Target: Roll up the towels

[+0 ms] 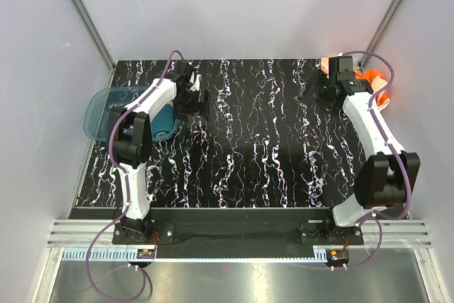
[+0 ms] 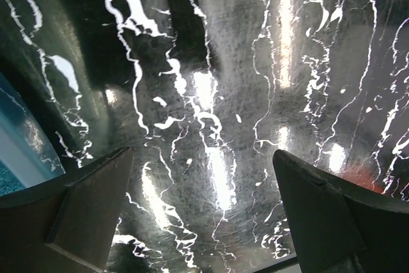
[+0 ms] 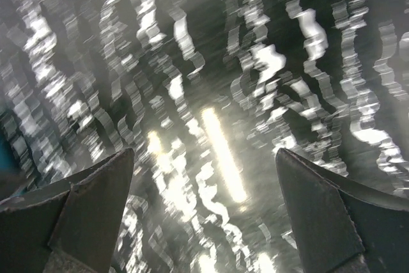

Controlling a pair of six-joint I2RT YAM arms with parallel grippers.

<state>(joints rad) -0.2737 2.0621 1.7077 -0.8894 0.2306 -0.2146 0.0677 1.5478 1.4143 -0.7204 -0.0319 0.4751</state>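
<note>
Left gripper (image 1: 190, 104) at the far left of the table (image 1: 255, 140), fingers well apart, nothing between them; only the black marbled surface under them in the left wrist view. Right gripper (image 1: 317, 94) at the far right, also spread wide and empty; right wrist view blurred, yet the gap plain enough.

Teal towel (image 1: 167, 117) just to the left of the left gripper and slightly nearer, lying inside the blue tray (image 1: 96, 115), partly hidden under the left arm. Bunched, so long axis not possible to tell. Nothing else to make out in the tray.

Orange towel (image 1: 370, 76) in the far right corner, just to the right of the right gripper and behind it, much of it covered by the right arm. Long axis not clear either. Not in any container, as far as visible.

Probably best to take each towel with the arm on its own side: teal with the left, orange with the right. Neither towel spread flat yet, so likely necessary first to bring one to the open middle before any rolling.
</note>
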